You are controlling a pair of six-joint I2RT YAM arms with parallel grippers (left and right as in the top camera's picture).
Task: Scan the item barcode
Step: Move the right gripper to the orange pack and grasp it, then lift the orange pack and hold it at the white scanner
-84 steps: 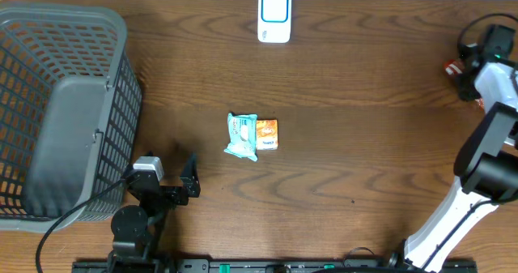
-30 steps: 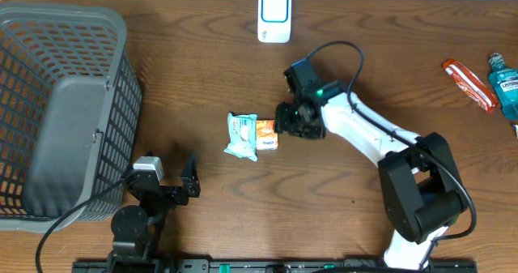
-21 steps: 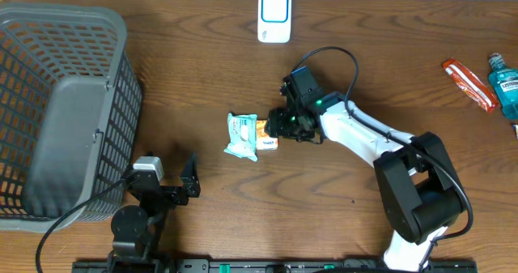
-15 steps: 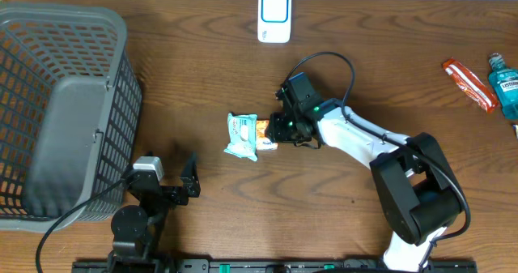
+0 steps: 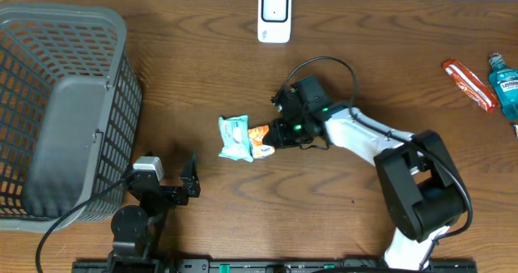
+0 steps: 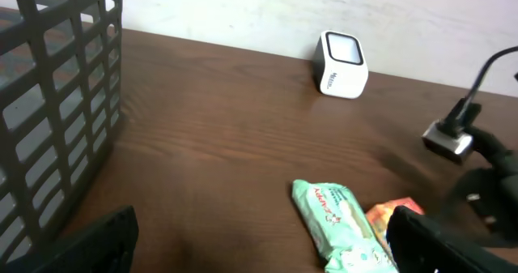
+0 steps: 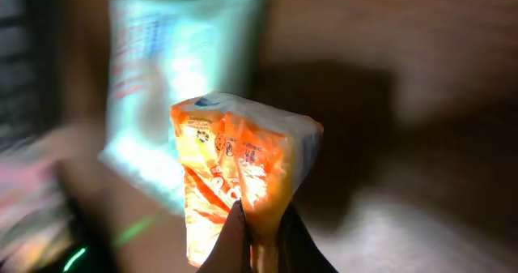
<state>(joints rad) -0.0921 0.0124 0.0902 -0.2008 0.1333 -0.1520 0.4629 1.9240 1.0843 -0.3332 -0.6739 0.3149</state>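
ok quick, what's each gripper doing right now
left gripper: open, holding nothing
right gripper: shut on the orange packet

- Our right arm (image 5: 360, 134), which sat at the far right edge of the bench (image 5: 194, 62) at the start, has swung in to the middle.
- Our right hand (image 5: 273, 133) stood open beside the orange packet (image 7: 243, 164) a second ago. Its fingers have since come together and now pinch one end of the packet.
- The orange packet lay flat before. Now it is tipped up at an angle and sits slightly further left.
- The teal pack (image 5: 233, 138) has slid a little to the left.
- With the arm gone from the right edge, we now see a red tube (image 5: 469, 74) and a blue bottle (image 5: 503, 85) there.
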